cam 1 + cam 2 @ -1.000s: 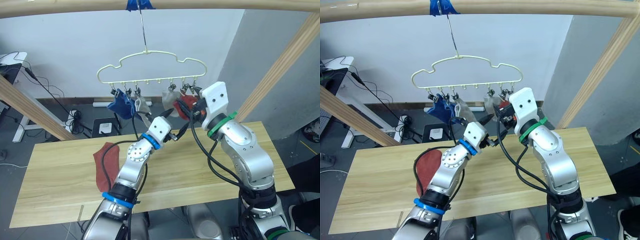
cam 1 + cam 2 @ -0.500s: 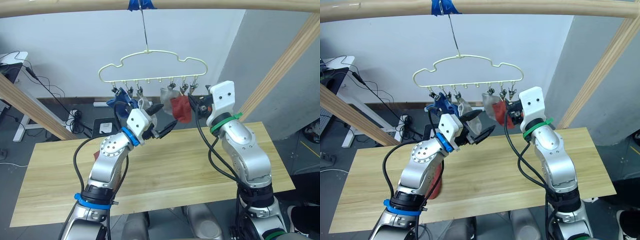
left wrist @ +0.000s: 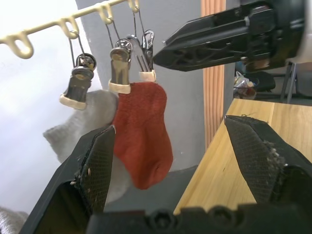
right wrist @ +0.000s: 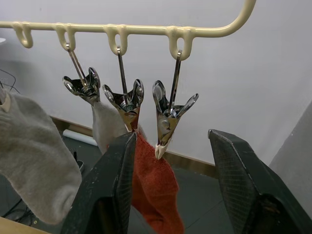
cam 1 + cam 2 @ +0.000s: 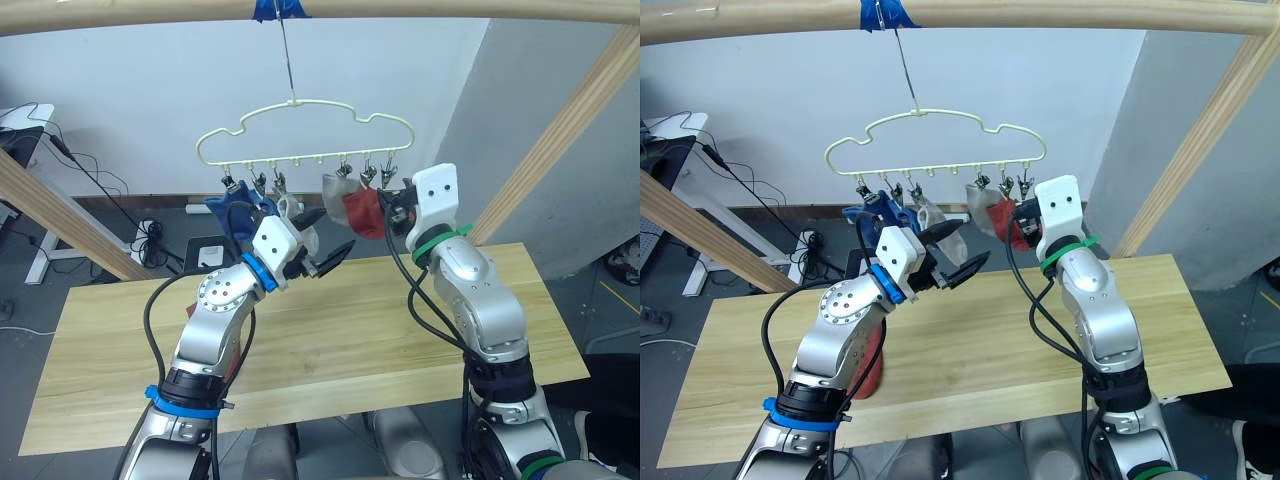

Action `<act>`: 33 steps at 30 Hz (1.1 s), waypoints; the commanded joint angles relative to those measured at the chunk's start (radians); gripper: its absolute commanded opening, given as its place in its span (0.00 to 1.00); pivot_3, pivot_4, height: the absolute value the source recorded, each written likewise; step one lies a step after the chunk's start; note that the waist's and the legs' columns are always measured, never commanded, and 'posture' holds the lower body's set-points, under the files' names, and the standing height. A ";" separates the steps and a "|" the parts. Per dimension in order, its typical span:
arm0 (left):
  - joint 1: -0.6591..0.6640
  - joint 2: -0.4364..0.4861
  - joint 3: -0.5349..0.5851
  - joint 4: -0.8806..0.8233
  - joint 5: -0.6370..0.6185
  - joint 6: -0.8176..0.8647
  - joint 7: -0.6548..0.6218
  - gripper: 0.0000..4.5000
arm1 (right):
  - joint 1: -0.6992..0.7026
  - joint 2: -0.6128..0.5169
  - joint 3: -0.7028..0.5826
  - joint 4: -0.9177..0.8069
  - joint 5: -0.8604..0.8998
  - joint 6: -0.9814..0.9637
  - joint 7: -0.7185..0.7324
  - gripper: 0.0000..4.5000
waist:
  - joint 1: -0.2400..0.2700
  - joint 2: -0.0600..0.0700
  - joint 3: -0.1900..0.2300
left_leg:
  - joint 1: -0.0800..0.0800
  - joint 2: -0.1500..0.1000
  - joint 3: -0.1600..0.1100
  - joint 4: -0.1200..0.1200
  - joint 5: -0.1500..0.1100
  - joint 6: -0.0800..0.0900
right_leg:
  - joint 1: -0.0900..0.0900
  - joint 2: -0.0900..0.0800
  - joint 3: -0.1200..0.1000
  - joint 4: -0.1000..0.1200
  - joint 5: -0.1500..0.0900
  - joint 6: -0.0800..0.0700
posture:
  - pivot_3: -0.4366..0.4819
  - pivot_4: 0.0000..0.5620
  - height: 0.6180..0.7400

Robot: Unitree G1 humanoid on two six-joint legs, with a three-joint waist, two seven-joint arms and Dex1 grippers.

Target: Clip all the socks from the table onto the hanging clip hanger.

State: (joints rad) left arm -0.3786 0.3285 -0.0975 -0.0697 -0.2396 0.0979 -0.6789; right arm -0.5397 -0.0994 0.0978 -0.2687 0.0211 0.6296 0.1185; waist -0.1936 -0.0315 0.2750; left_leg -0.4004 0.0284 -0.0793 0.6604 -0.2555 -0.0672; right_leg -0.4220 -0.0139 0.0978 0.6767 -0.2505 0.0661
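Observation:
The pale-yellow clip hanger (image 5: pixel 300 125) hangs by its hook from the top pole. Blue socks (image 5: pixel 232 212), a grey sock (image 5: pixel 292 215), another grey sock (image 5: pixel 335 187) and a rust-red sock (image 5: pixel 362 212) hang from its clips. My right gripper (image 5: pixel 392 205) is open at the red sock, and the sock and the end clip (image 4: pixel 168 114) show between its fingers. My left gripper (image 5: pixel 337 228) is open and empty, below and left of the red sock (image 3: pixel 144 141). Another rust-red sock (image 5: pixel 870 365) lies on the table (image 5: pixel 400 330), mostly hidden behind my left arm.
A thick wooden frame surrounds the work area: a top pole (image 5: pixel 450 8) and slanted poles at the right (image 5: pixel 560 130) and the left (image 5: pixel 60 215). Cables and a power strip (image 5: pixel 150 240) lie on the floor behind the table.
My left gripper swung up and to the left, away from the red sock. My right gripper closed partway, and the red sock and its clip now show between its open fingers.

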 commanded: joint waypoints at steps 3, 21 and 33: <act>-0.010 0.001 -0.003 -0.033 0.009 -0.020 -0.002 0.88 | -0.045 0.009 -0.021 0.041 -0.013 -0.064 -0.028 0.54 | 0.000 0.000 0.000 | 0.000 0.000 0.000 0.000 0.000 0.000 | 0.000 0.000 0.000 0.000 0.000 0.000 | 0.26 0.37 1.00; -0.009 -0.003 -0.012 -0.033 0.029 -0.026 -0.006 0.88 | -0.090 0.067 -0.087 0.118 0.017 -0.094 -0.099 0.54 | 0.000 0.000 0.000 | 0.000 0.000 0.000 0.000 0.000 0.000 | 0.000 0.000 0.000 0.000 0.000 0.000 | 0.25 0.37 1.00; -0.005 -0.005 -0.021 -0.037 0.034 -0.029 -0.005 0.88 | -0.132 0.122 -0.111 0.146 0.070 -0.069 -0.098 0.54 | 0.000 0.000 0.000 | 0.000 0.000 0.000 0.000 0.000 0.000 | 0.000 0.000 0.000 0.001 0.000 0.000 | 0.26 0.36 1.00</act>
State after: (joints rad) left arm -0.3792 0.3274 -0.1133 -0.0697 -0.2116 0.0935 -0.6864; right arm -0.6499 0.0165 -0.0025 -0.1050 0.0734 0.5616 0.0207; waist -0.1937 -0.0314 0.2750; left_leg -0.4004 0.0285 -0.0794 0.6603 -0.2555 -0.0672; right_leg -0.4221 -0.0140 0.0978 0.6773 -0.2504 0.0659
